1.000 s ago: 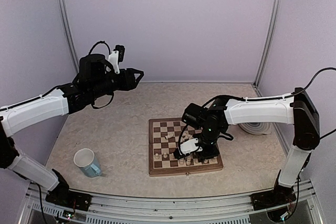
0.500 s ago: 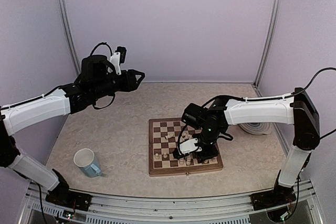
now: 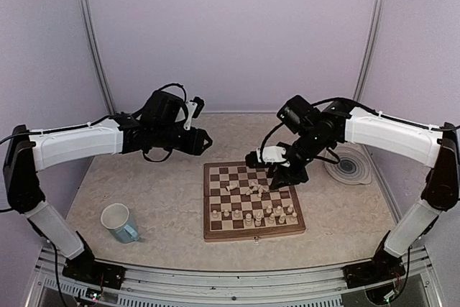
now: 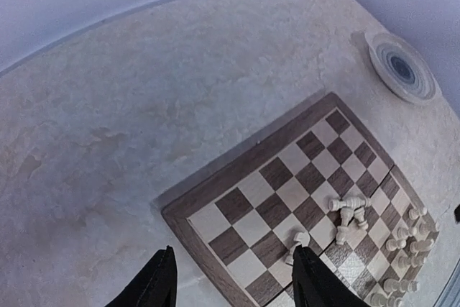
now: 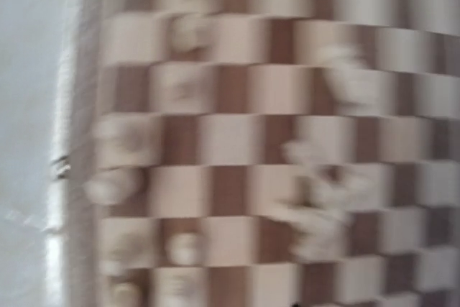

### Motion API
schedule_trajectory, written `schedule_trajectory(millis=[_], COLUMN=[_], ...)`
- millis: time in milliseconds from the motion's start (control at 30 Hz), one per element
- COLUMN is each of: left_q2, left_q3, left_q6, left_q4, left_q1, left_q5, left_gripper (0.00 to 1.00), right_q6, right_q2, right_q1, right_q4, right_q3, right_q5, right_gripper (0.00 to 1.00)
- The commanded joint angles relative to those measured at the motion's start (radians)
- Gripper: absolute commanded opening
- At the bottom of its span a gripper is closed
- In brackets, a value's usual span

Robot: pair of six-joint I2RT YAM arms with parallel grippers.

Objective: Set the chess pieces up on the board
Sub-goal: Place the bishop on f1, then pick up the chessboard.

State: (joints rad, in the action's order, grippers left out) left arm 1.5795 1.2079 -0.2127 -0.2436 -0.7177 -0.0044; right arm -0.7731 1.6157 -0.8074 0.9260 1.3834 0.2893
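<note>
While the left jaws gape beyond the board (image 3: 219,177), the right jaws' spread above the chess pieces (image 4: 348,213) is unclear.

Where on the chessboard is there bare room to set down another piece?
The far-left squares of the chessboard are bare, bordered by its far edge and the toppled pieces mid-board. Crowded: the near rows, where upright pieces stand, and the far-right corner under the right gripper.

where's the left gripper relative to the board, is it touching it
Apart. In the left wrist view the left gripper hangs open well above the board; the top view puts it in the air beyond the board's far left corner.
</note>
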Motion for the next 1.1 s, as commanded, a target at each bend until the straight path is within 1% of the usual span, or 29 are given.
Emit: schedule_trajectory(millis=[0, 100, 233, 467, 567, 833, 933, 1067], left_q2=[0.126, 0.232, 0.331, 0.441, 0.471, 0.519, 0.532, 0.548], left_q3=[0.105, 0.182, 0.256, 0.359, 0.374, 0.388, 0.394, 0.402], left_q6=[0.101, 0.135, 0.155, 0.161, 0.163, 0.169, 0.173, 0.18], left_q4=[-0.191, -0.281, -0.333, -0.406, -0.422, -0.436, -0.442, -0.449], left_q1=[-0.109, -0.149, -0.175, -0.181, -0.18, -0.169, -0.168, -0.17], left_q5=[-0.042, -0.1, -0.106, -0.1, -0.096, -0.021, -0.021, -0.019], left_gripper=[0.55, 0.54, 0.54, 0.54, 0.54, 0.44, 0.4, 0.37], right_q6=[0.077, 0.159, 0.223, 0.23, 0.229, 0.23, 0.23, 0.23], right_q2=[-0.061, -0.081, -0.101, -0.118, -0.123, -0.125, -0.122, -0.117], right_q1=[0.154, 0.238, 0.295, 0.301, 0.301, 0.301, 0.301, 0.301], right_q4=[-0.141, -0.245, -0.335, -0.355, -0.359, -0.371, -0.373, -0.373], right_q3=[-0.02, -0.056, -0.106, -0.156, -0.162, -0.176, -0.178, -0.176], right_q5=[0.168, 0.218, 0.254, 0.278, 0.276, 0.272, 0.271, 0.274], right_gripper=[0.36, 0.36, 0.37, 0.37, 0.37, 0.38, 0.38, 0.38])
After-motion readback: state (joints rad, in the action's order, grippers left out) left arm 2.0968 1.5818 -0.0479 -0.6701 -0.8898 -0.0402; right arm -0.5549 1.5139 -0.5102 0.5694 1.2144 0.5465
